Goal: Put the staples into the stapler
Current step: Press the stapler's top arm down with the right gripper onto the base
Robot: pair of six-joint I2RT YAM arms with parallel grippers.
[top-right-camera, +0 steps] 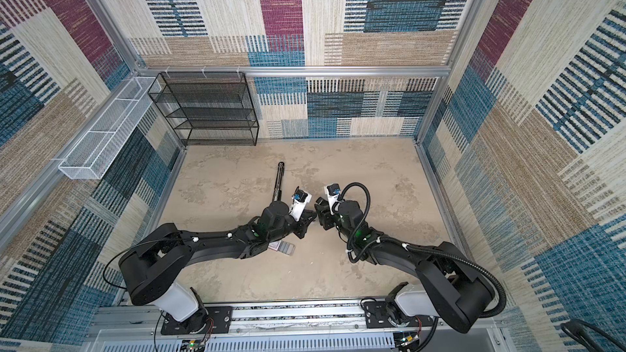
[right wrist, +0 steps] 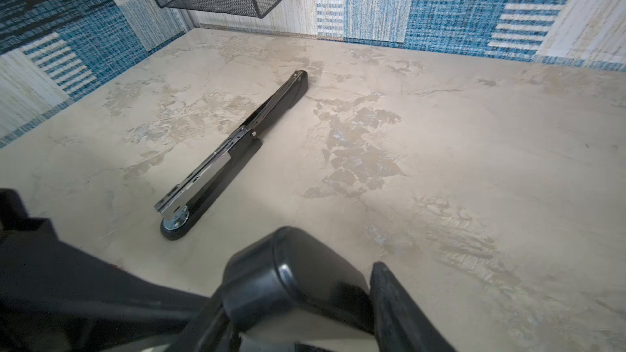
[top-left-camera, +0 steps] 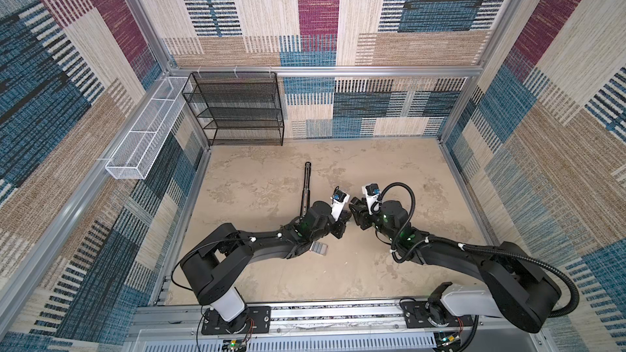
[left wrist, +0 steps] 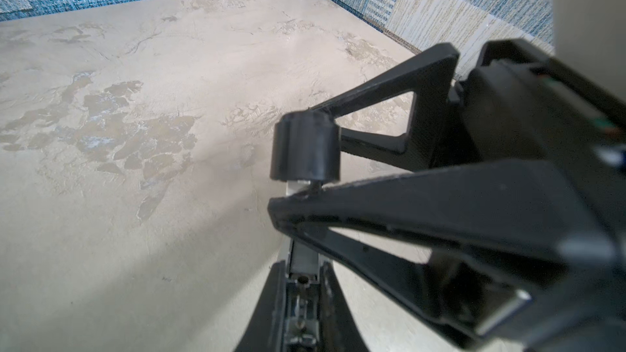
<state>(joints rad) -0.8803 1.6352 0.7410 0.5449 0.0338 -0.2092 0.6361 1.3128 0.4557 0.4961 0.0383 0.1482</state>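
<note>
I see the stapler (top-left-camera: 306,187) lying open and flat on the bench (top-left-camera: 321,286), a bit left of the middle. One end points at the far edge. In the right wrist view its shiny metal rail shows, and nothing touches it.

The staples (top-left-camera: 320,249) are thin grey strips in a small white box (top-right-camera: 274,246). The box lies about in the middle of the bench, closer to the near edge than the stapler is. My left arm hangs over part of it.

My two grippers meet tip to tip above the bench, just right of the stapler's near end. The left gripper (left wrist: 302,262) has its fingers (left wrist: 267,299) close together, pinching a thin pale metal strip (left wrist: 295,188). The strip looks like staples, but I cannot be sure. The right gripper (top-left-camera: 355,213) comes at it from the other side with its fingers (left wrist: 389,110) spread apart. Between those fingers, at the end of the strip, sits a small black block (left wrist: 305,147) with round corners. I cannot tell what the block is, or if the right fingers touch it.

A black rack (top-left-camera: 237,110) hangs on the wall above the far left corner of the bench.
</note>
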